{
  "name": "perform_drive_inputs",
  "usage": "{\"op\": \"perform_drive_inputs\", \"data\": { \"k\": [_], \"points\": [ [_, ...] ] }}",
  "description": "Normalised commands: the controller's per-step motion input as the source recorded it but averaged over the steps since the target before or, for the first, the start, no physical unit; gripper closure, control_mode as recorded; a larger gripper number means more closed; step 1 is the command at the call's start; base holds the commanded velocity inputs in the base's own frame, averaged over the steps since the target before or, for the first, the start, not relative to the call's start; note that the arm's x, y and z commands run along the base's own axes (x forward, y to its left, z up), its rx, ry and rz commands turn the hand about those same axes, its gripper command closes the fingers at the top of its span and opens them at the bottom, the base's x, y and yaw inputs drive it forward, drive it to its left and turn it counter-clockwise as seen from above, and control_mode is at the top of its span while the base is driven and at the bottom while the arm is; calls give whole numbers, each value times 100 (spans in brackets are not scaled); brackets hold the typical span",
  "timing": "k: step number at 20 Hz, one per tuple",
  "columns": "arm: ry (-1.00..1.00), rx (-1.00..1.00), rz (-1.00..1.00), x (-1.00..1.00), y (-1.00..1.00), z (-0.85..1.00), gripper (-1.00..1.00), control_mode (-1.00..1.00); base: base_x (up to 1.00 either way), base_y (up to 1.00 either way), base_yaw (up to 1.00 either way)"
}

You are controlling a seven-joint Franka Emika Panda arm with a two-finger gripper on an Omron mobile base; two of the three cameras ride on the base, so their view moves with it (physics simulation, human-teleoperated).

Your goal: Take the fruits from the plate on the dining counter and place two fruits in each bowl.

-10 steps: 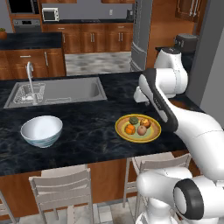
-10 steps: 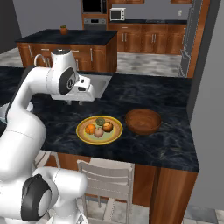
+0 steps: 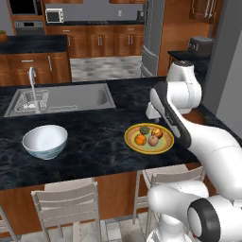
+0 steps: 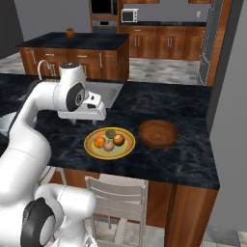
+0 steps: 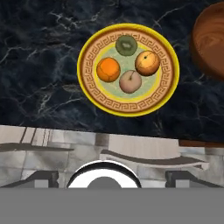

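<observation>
Left base view: all four fruits sit on the plate (image 3: 149, 138) near the front edge of the table (image 3: 94, 137); white bowl (image 3: 45, 141) stands well apart to the left, holding nothing. So no fruit is moved yet and the step in hand is the first pick. The arm blocks the wooden bowl and the jaws.

Right base view: wooden bowl (image 4: 157, 133) just beside the plate, nothing in it. Hand hovers behind the plate; fingers too small to read.

Hand view: looking down on orange fruit (image 5: 108, 70), reddish-tan fruit (image 5: 130, 82), green fruit (image 5: 126, 45), yellow-orange fruit (image 5: 147, 63), all packed close. Wooden bowl cut off at the right edge. Can't tell the jaws' opening; nothing seen held.

Next: descend on one fruit without nudging its neighbours.
</observation>
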Motion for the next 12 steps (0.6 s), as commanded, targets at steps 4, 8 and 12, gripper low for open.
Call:
{"op": "perform_drive_inputs", "data": {
  "k": [4,8,12],
  "points": [
    [0,10,-26,10,1,-44,-100,-100,0,0,0],
    [0,16,-12,34,0,-33,-100,-100,0,0,0],
    [0,6,-17,62,18,-37,-100,-100,0,0,0]
  ]
}}
